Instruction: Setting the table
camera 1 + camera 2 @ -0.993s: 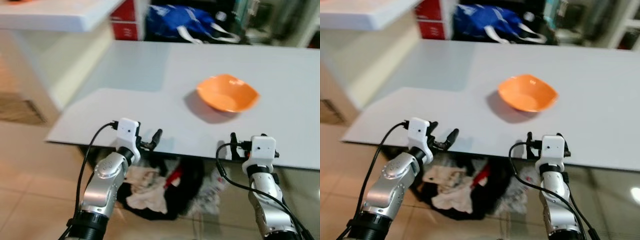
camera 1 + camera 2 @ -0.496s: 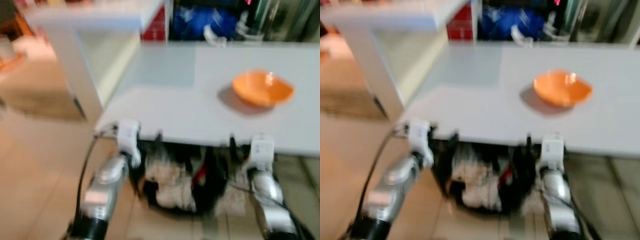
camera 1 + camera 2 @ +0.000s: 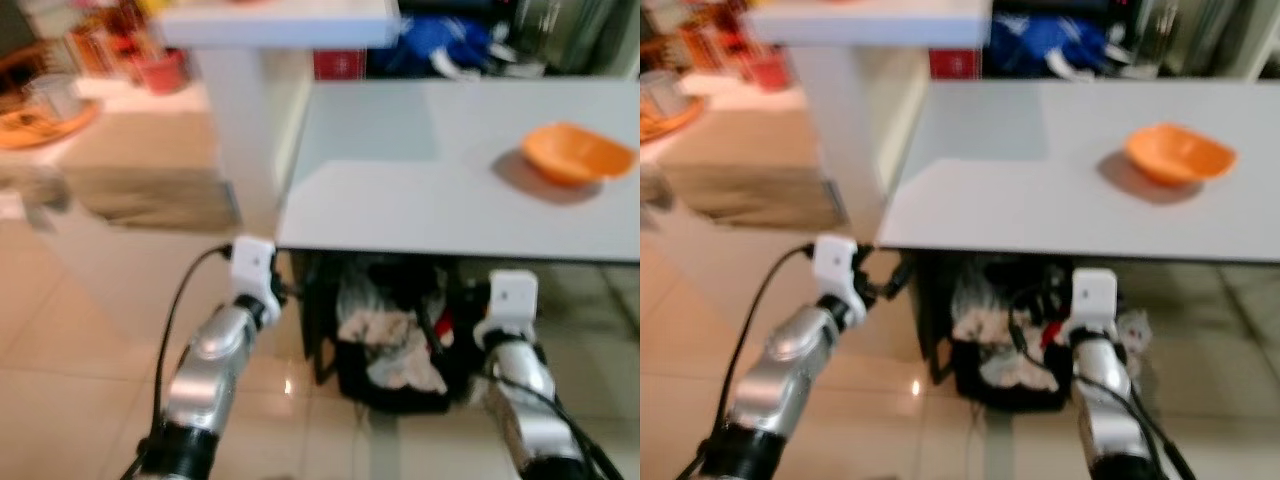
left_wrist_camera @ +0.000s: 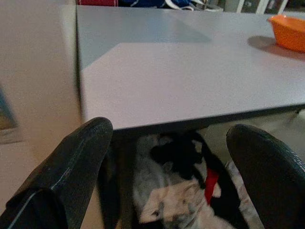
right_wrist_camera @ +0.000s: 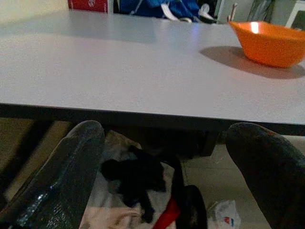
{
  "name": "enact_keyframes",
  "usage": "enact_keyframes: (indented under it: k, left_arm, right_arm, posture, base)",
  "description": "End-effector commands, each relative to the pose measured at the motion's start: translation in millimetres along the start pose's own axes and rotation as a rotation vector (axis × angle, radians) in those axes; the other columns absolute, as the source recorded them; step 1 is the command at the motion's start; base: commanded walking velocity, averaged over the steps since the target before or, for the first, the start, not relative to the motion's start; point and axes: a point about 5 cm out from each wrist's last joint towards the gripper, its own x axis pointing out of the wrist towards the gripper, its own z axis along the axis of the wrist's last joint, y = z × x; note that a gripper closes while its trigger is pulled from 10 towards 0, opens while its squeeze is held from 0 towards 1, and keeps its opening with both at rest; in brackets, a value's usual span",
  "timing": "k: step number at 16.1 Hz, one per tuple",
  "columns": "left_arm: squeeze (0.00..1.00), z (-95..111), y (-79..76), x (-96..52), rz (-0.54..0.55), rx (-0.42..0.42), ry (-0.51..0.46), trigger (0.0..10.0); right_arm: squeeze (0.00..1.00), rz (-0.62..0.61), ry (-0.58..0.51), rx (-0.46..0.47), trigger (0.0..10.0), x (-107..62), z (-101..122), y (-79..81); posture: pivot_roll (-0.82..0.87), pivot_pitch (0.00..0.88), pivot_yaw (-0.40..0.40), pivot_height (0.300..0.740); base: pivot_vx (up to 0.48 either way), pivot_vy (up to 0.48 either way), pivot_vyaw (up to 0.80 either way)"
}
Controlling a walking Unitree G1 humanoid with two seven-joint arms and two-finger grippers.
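Observation:
An orange bowl [image 3: 578,155] stands alone on the grey table [image 3: 400,200], toward its far right. Both arms are held out low, in front of the table's near edge and below its top. My left gripper [image 4: 169,138] is open with nothing between its black fingers [image 4: 81,157]; it faces the table's left corner. My right gripper [image 5: 167,138] is open and empty too, level with the table edge, and the orange bowl [image 5: 269,43] lies well beyond it on the tabletop. The head views are blurred.
A dark basket of crumpled cloths [image 3: 390,345] sits on the floor under the table. A white counter with a thick pillar [image 3: 245,120] stands just left of the table. A blue bag [image 3: 440,40] lies behind it. Tiled floor [image 3: 90,330] spreads to the left.
The camera has pulled back and turned left, so the table and bowl sit farther off and to the right. Both grippers are now short of the table edge. The arms have moved with the camera.

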Motion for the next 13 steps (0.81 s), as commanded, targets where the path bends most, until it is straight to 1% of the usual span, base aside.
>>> enact_keyframes:
  k: [1,4,7,13]
  left_arm:
    - [0.00,4.3,8.0,-0.6,0.027,0.017,-0.009,10.0]
    - [0.00,6.1,7.1,2.1,0.017,0.023,-0.012,10.0]
    - [0.00,9.1,9.0,5.7,0.031,0.023,-0.023,10.0]
    - [0.00,9.6,10.4,6.1,0.049,0.015,-0.035,10.0]
  right_arm:
    - [0.00,0.017,-0.033,0.004,10.0,2.8,7.0,6.2]
    - [0.00,0.031,-0.034,0.009,10.0,1.8,6.4,9.8]
    - [0.00,0.054,-0.042,0.012,10.0,2.4,7.3,13.4]
    - [0.00,0.066,-0.070,0.014,10.0,5.5,13.7,16.6]
  posture:
    - [-0.02,0.000,0.052,0.740]
    - [-0.02,0.000,0.050,0.740]
    - [-0.02,0.000,0.046,0.740]
    - [-0.01,0.000,0.044,0.740]
  base:
    - [0.000,0.480,0.00]
    - [0.000,0.480,0.00]
    - [0.000,0.480,0.00]
    - [0.000,0.480,0.00]
